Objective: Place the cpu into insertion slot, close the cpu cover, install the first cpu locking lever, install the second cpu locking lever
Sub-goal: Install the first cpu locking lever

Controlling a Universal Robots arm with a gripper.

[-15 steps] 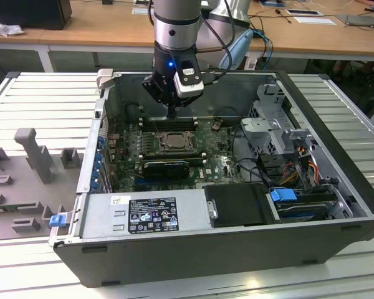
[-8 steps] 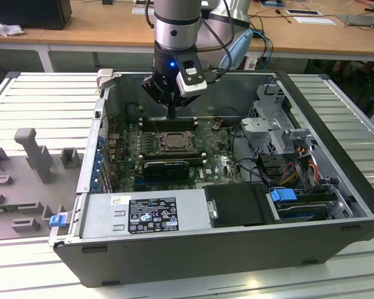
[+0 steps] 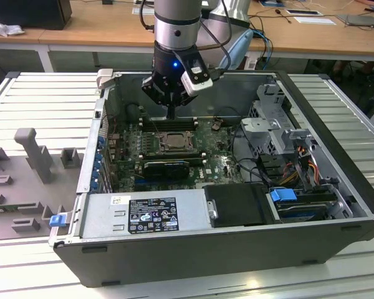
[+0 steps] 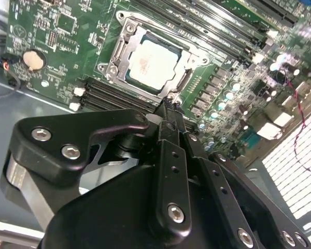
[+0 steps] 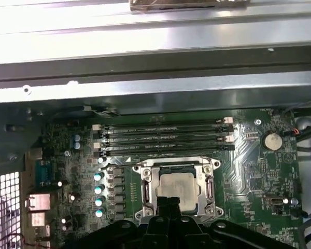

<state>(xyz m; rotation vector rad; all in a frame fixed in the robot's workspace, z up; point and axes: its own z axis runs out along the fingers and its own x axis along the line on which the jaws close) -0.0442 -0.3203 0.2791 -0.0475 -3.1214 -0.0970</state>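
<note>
The cpu (image 4: 154, 63) lies flat in the insertion slot (image 3: 165, 142) on the green motherboard, its pale top facing up. The grey metal cpu cover (image 4: 125, 49) lies down around it as a frame; in the first wrist view the cpu (image 5: 177, 187) shows through the cover's opening. My gripper (image 4: 168, 106) is shut with nothing between its fingers. Its tip hangs several centimetres above the socket, roughly over the cpu; in the exterior view the gripper (image 3: 171, 115) points straight down. I cannot tell how the locking levers sit.
Long black memory slots (image 5: 163, 137) run beside the socket. A coin battery (image 4: 33, 59) sits on the board. The open case holds a power supply (image 3: 143, 215), a drive cage (image 3: 271, 115) and cables (image 3: 299, 162). A grey fixture (image 3: 31, 156) stands outside the case.
</note>
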